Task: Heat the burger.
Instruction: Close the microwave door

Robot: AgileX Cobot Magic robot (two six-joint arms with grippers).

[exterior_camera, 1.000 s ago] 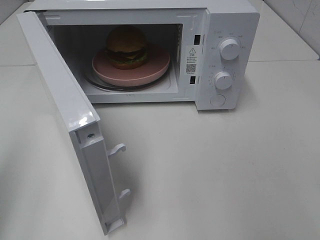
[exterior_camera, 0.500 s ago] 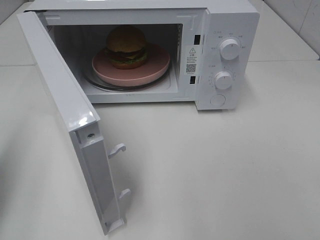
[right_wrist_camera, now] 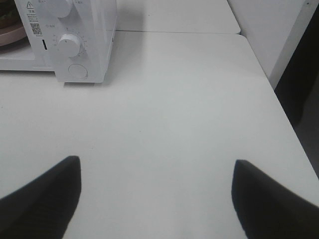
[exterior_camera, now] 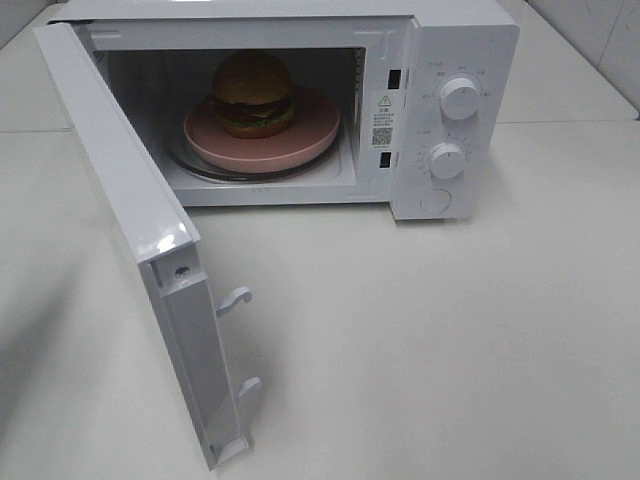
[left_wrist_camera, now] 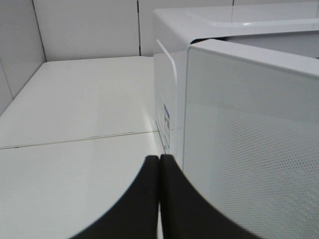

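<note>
Burger loaded, microwave door not yet shut

Inside the microwave (exterior_camera: 470,30) the burger (exterior_camera: 253,92) sits on a pink plate (exterior_camera: 312,136), centred on the glass turntable so it can spin once heating starts. The door (exterior_camera: 120,200) hangs wide open off the microwave's left side, so my guess is that closing it comes next. That would explain the left arm's fingers (left_wrist_camera: 149,199), pressed flat together with nothing between them, close by the door's outer face as if to push it. The right arm's fingers (right_wrist_camera: 50,194) are spread wide and empty over the tabletop (exterior_camera: 450,350) in front of the microwave's two knobs (exterior_camera: 459,97), probably waiting to set the timer. A warning sticker (exterior_camera: 382,120) with a QR code sits beside the cavity; its print, like the dial markings, is too small to read.
</note>
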